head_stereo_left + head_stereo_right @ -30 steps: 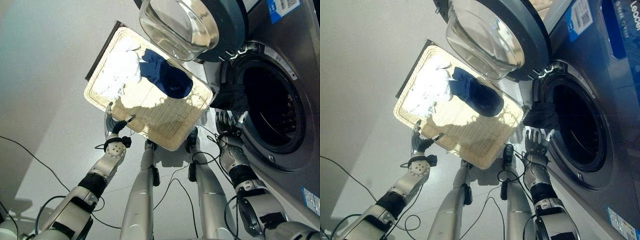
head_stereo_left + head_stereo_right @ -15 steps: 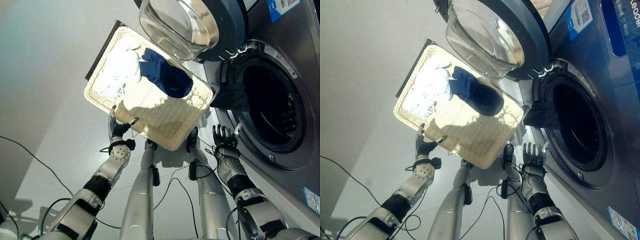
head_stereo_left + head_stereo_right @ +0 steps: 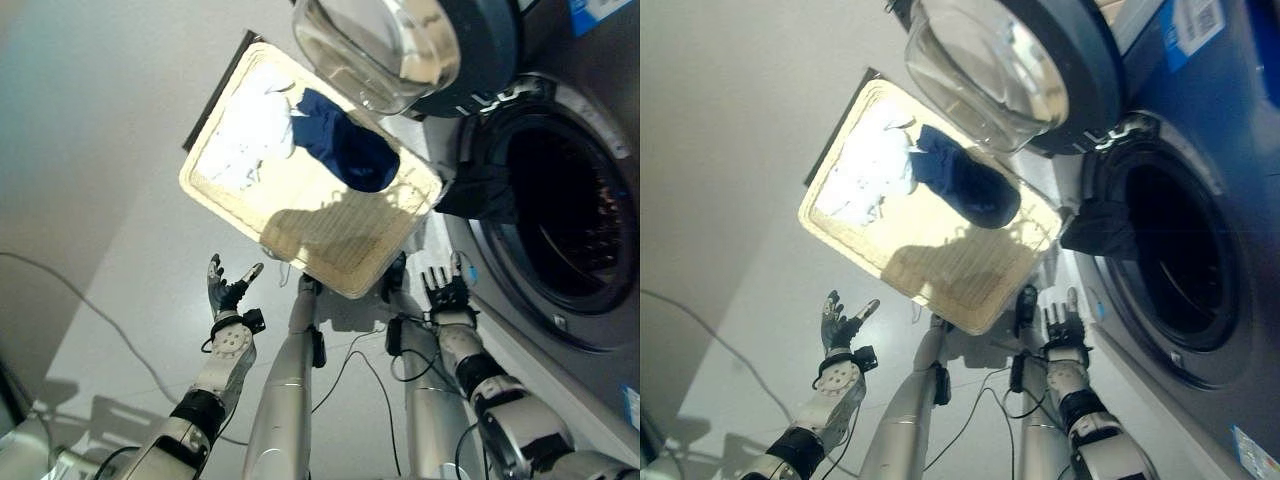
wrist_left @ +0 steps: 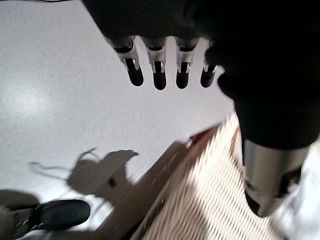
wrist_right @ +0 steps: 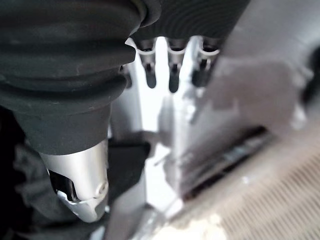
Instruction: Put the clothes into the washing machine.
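A wicker basket (image 3: 330,245) lies on the floor with a white garment (image 3: 250,135) and a dark blue garment (image 3: 350,152) in it. A black garment (image 3: 478,192) hangs over the rim of the washing machine's drum opening (image 3: 565,205); its glass door (image 3: 385,40) stands swung open above the basket. My left hand (image 3: 224,290) is open and empty over the floor, just short of the basket's near edge (image 4: 200,180). My right hand (image 3: 445,292) is open and empty below the black garment, beside the machine's front.
The washing machine (image 3: 1200,250) fills the right side. Pale floor (image 3: 110,200) spreads left of the basket. A dark shoe (image 4: 55,214) shows on the floor in the left wrist view.
Both hands have drawn back: the left away from the basket's near edge, the right down from the black garment at the drum rim. The camera has shifted too.
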